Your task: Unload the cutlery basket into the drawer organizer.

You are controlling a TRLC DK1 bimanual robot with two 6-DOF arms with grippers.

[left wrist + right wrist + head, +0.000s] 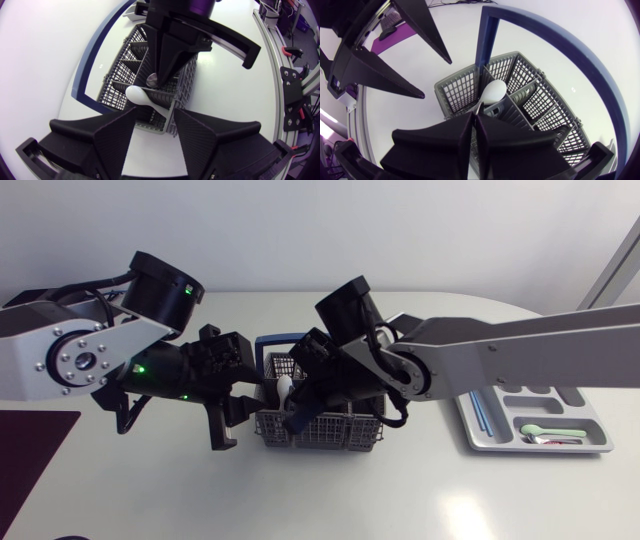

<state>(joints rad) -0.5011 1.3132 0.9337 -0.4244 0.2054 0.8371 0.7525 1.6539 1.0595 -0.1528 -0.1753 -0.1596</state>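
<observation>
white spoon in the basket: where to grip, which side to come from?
Grip the white spoon at the thin neck below its bowl, coming from above. It stands bowl up, tilted against a divider, with the handle sunk in a compartment of the basket, so the grid walls likely block a side approach. The bowl is rounded and would probably slip.

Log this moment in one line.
left end effector open beside basket | right end effector shut on metal handle in basket | white spoon in basket

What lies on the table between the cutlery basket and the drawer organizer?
Nothing: the table there is bare in the head view; the right arm passes above it.
</observation>
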